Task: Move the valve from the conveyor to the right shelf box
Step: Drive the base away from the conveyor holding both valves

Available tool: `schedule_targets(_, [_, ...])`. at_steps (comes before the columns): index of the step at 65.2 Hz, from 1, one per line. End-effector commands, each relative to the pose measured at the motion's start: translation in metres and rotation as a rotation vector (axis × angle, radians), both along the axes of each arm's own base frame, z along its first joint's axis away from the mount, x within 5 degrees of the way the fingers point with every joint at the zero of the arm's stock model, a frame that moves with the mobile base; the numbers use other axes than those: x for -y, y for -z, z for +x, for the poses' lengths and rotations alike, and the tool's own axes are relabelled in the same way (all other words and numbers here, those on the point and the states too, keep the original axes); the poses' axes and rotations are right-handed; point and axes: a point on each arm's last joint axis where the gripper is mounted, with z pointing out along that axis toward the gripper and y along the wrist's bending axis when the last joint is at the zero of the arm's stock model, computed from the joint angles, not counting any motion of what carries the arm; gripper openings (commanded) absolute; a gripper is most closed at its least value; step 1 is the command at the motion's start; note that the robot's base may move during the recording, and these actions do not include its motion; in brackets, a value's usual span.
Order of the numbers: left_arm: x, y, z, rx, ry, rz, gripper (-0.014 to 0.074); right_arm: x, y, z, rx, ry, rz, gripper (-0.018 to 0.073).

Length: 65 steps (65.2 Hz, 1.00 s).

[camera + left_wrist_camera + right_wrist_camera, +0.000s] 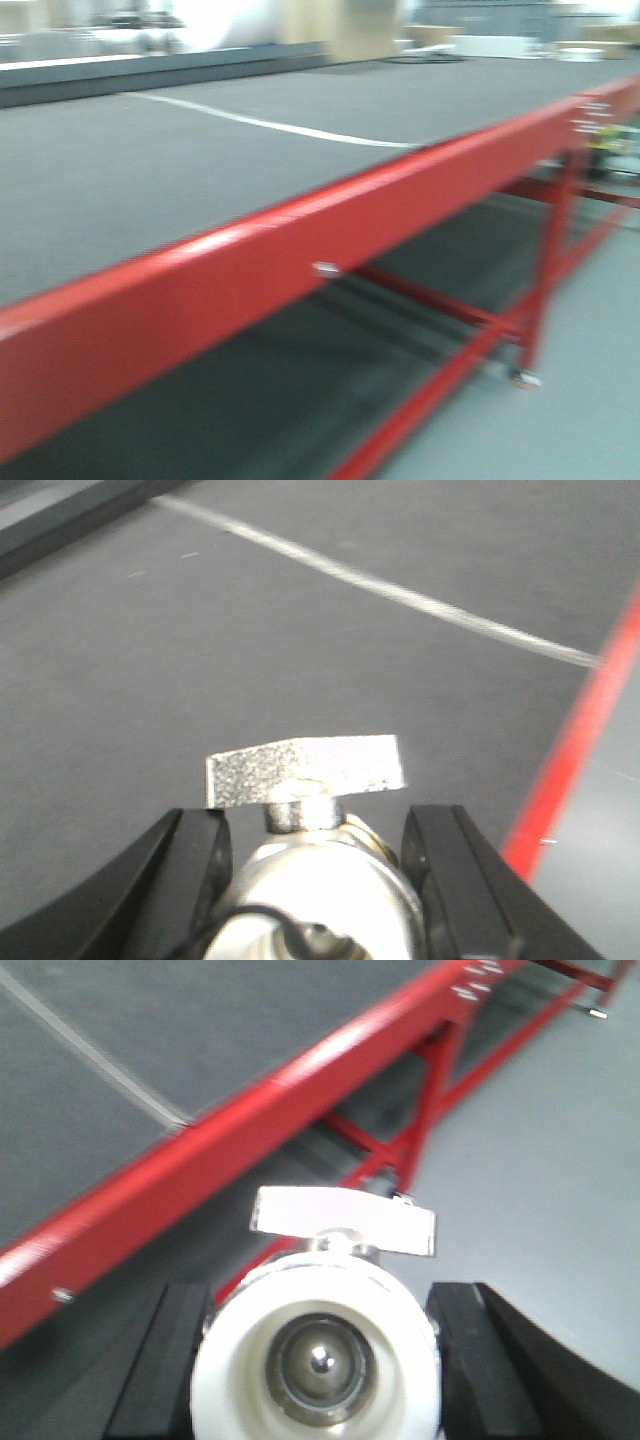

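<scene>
silvery valve (320, 880) pinched in left fingers (185, 875) above grey conveyor (200, 660); right fingers (165, 1360) pinch second valve (315, 1360) over the floor (540, 1160)

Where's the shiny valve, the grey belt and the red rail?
valve (320, 1360): right wrist view, the bore in its white end.
conveyor (150, 170): front view, the grey belt top.
red rail (300, 250): front view, its long side face.

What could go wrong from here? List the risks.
1. The right gripper holds the right valve out past the red rail, above the floor; a slip would likely drop it there.
2. All views are blurred, suggesting motion that could shake the left valve from the left gripper.
3. No shelf box is in view, so the drop point is unconfirmed.
</scene>
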Motion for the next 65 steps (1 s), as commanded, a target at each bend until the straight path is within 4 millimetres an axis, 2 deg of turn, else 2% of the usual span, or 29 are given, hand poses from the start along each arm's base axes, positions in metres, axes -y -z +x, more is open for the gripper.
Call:
schedule_targets(1, [0.002, -0.0095, -0.004, 0.073, 0.006, -0.008, -0.0111, 0.0011, -0.0132, -0.0039, 0.103, 0.008, 0.0, -0.0153])
schedule_targets(65, [0.002, -0.0095, -0.004, 0.073, 0.006, -0.008, -0.0111, 0.0011, -0.0132, -0.0039, 0.103, 0.008, 0.0, -0.0153])
